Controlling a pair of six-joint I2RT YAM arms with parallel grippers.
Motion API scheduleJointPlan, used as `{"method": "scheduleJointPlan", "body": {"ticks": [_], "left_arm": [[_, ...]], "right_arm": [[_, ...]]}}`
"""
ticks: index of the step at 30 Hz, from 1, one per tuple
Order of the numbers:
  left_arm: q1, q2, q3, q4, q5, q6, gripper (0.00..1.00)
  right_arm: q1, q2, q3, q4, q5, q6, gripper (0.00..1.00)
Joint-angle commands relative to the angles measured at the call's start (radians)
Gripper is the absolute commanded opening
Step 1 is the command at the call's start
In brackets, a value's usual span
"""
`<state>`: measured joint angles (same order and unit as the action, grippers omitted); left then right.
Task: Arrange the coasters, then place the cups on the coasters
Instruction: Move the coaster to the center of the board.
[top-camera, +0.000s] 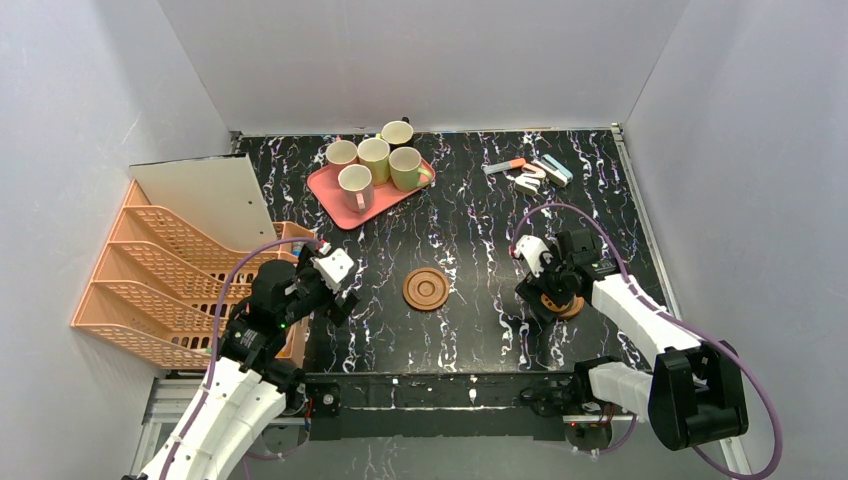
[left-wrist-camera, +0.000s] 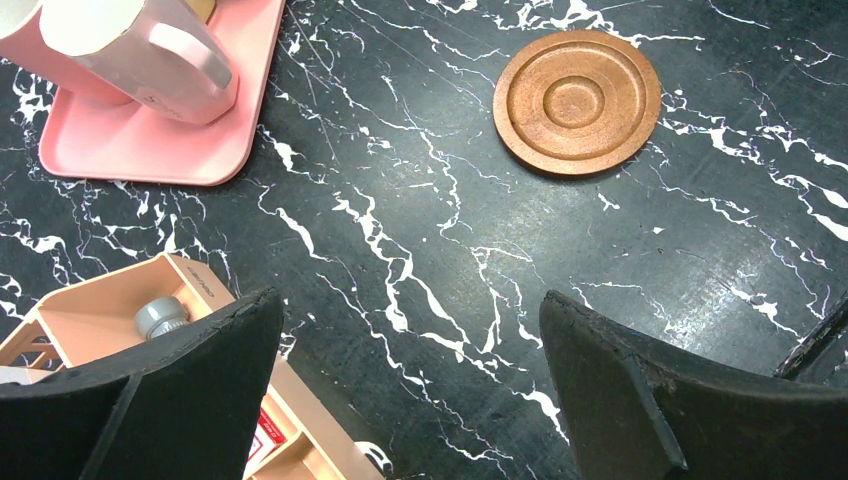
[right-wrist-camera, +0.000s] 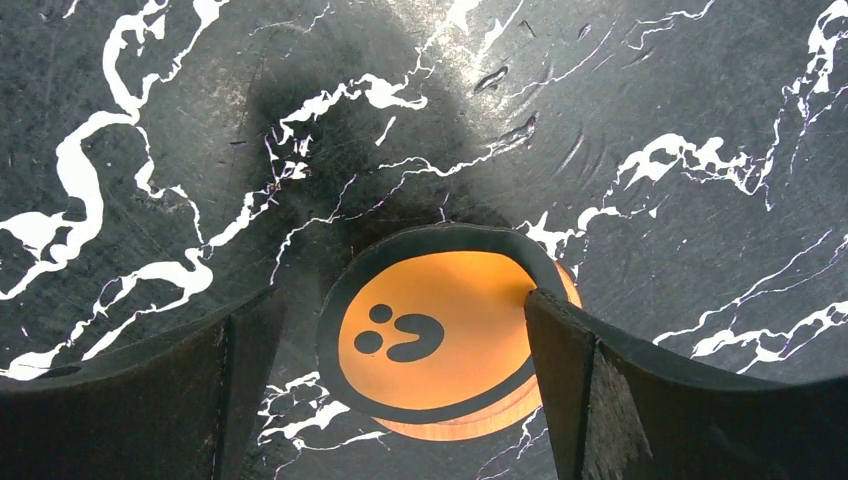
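My right gripper (right-wrist-camera: 400, 300) is down low on the table (right-wrist-camera: 150, 120), jaws spread wide either side of the orange coaster (right-wrist-camera: 430, 345) with the black rim, and its right finger (right-wrist-camera: 600, 390) is right against the disc's edge, nothing clamped. My left gripper (left-wrist-camera: 410, 370) hangs wide open over bare marble. The ringed coaster (left-wrist-camera: 577, 100) lies flat ahead of it at mid-table, and all five cups (top-camera: 374, 158) stand bunched on the pink tray (top-camera: 325, 190) at the back.

Black white-veined table (top-camera: 470, 230); pink tray (left-wrist-camera: 150, 150); brown ringed coaster (top-camera: 426, 289); orange black-rimmed coaster (right-wrist-camera: 440, 345).
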<state>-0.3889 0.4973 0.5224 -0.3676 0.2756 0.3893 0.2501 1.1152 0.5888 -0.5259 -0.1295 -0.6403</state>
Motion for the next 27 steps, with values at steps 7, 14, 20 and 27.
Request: {"method": "scheduleJointPlan", "body": {"ticks": [7,14,20,27], "left_arm": [[0.007,-0.009,-0.007,-0.005,-0.009,-0.001,0.98],[0.01,-0.012,-0.008,-0.002,-0.017,-0.005,0.98],[0.012,-0.016,-0.009,0.004,-0.024,-0.006,0.98],[0.012,-0.009,-0.009,0.005,-0.031,-0.009,0.98]], "right_arm": [[-0.003,0.005,-0.01,0.036,0.008,-0.005,0.99],[-0.003,-0.02,0.015,-0.011,-0.082,-0.022,0.94],[-0.003,0.027,0.054,-0.005,-0.156,-0.032,0.97],[-0.001,0.127,0.132,0.043,-0.254,-0.061,0.99]]}}
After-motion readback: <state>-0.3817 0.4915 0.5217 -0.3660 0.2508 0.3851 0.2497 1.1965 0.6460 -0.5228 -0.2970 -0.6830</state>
